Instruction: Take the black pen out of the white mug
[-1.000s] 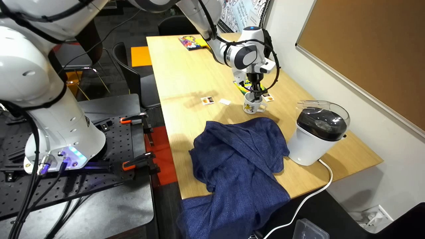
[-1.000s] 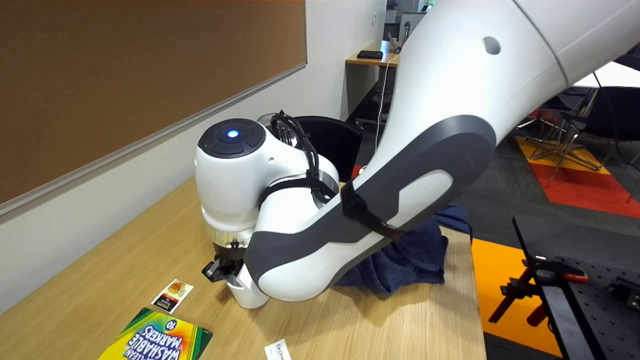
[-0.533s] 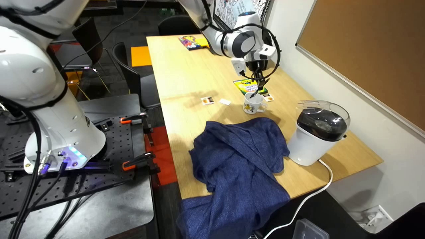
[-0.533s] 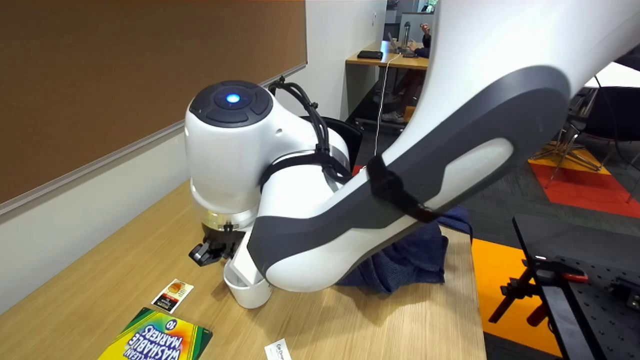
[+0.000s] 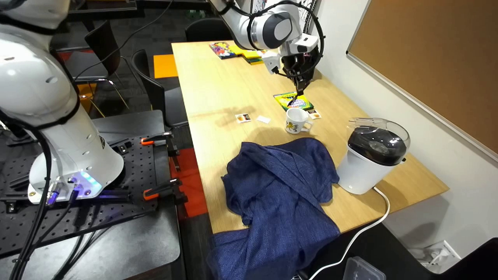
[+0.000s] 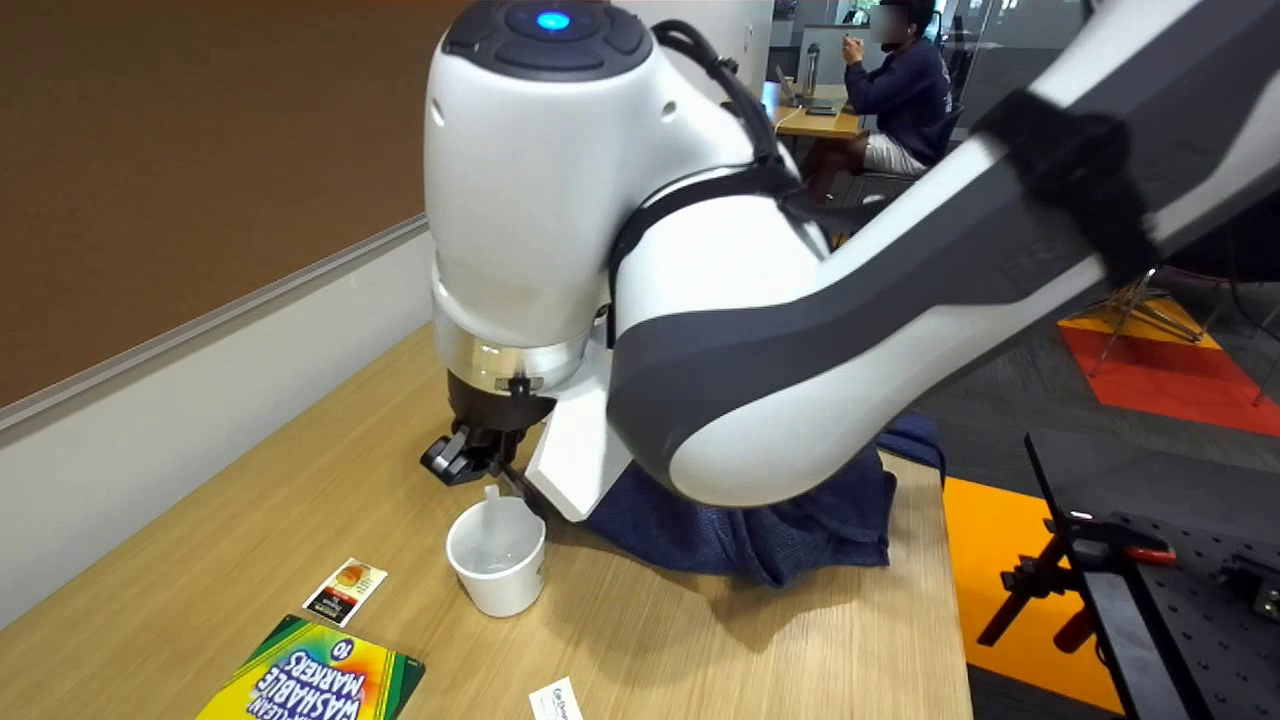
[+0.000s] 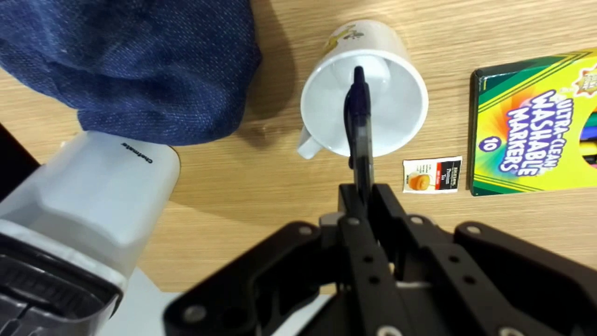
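Observation:
The white mug (image 5: 294, 124) stands upright on the table in both exterior views (image 6: 503, 590), its yellow figure on the side. My gripper (image 7: 366, 196) is shut on the black pen (image 7: 361, 116) near one end. In the wrist view the pen sticks out from the fingertips and overlaps the opening of the mug (image 7: 405, 102). In an exterior view the gripper (image 5: 300, 91) is above and behind the mug, and the tilted pen (image 5: 292, 101) hangs below it, its lower end above the rim. The mug's inside looks empty. The held end of the pen is hidden between the fingers.
A blue cloth (image 5: 276, 182) lies in front of the mug. A white popcorn maker (image 5: 360, 173) with a cable stands near the wall. A marker box (image 7: 527, 130), a tea packet (image 7: 432, 175) and a white card (image 6: 556, 700) lie around the mug.
The gripper has risen from the mug with the pen in it. The pen, whose lower part was inside the mug, is now above its rim. The mug has stayed in place.

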### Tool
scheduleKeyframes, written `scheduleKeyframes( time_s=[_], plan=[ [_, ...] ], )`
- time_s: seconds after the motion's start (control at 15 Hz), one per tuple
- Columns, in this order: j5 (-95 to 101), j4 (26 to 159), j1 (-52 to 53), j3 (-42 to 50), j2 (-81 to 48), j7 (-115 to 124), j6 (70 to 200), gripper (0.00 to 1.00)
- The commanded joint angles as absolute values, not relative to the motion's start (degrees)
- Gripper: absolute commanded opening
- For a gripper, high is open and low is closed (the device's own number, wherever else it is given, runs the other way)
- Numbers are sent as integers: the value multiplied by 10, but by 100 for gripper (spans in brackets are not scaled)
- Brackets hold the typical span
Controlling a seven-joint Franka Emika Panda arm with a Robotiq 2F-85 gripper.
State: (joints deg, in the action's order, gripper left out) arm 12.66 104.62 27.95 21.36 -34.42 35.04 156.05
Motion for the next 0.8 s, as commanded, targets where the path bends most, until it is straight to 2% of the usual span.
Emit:
scheduleKeyframes(
  time_s=[0.0, 0.4, 0.73],
  plan=[
    [171, 1144, 281, 195, -238, 349, 1528, 3],
    [171, 1211, 219, 91, -147, 299, 1425, 3],
    [100, 1234, 154, 15, -137, 244, 1381, 3]
  ],
)
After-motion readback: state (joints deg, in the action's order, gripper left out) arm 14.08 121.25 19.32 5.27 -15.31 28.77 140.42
